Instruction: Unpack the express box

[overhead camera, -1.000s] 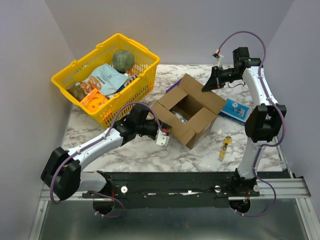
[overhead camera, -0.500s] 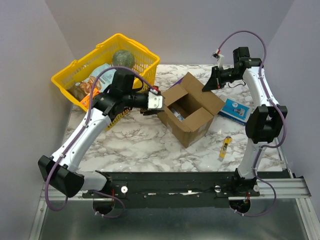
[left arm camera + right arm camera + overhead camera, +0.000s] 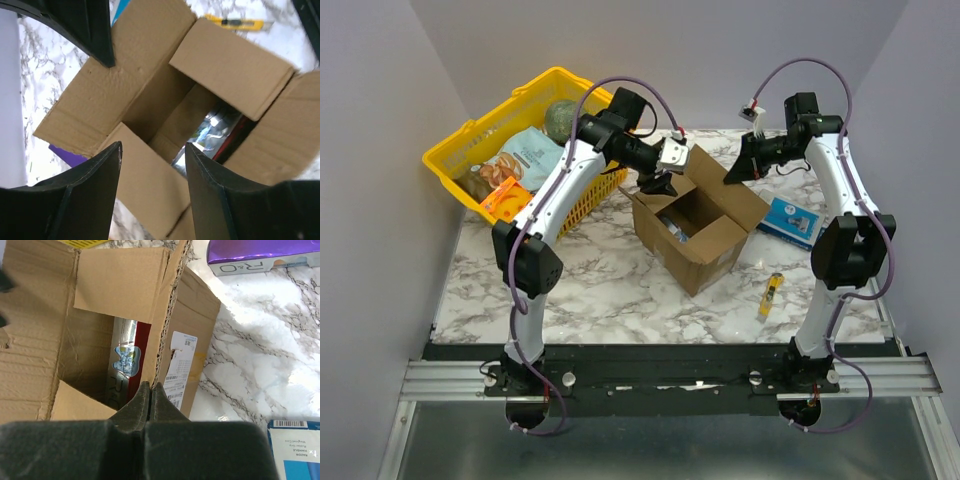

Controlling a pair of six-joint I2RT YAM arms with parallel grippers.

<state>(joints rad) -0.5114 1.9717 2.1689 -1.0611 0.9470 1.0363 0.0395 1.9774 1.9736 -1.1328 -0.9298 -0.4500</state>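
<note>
The express box [image 3: 705, 235] is a brown carton standing open in the middle of the table. It also shows in the left wrist view [image 3: 150, 75] and the right wrist view [image 3: 125, 290]. A silver and red packet [image 3: 125, 360] lies inside it [image 3: 215, 125]. My left gripper [image 3: 655, 185] hangs open and empty just above the box's back-left flap [image 3: 152, 150]. My right gripper [image 3: 735, 172] is shut on the corrugated edge of the box's right side flap [image 3: 150, 387], next to the printed label [image 3: 180, 365].
A yellow basket [image 3: 450, 160] of groceries stands at the back left. A slim purple box [image 3: 260, 252] lies behind the carton. A blue box [image 3: 790, 218] and a yellow utility knife [image 3: 772, 292] lie on the marble to the right.
My left arm has swung from the box's front left up and back, to above its back-left flap. The box has turned a little. My right gripper has kept its hold.
</note>
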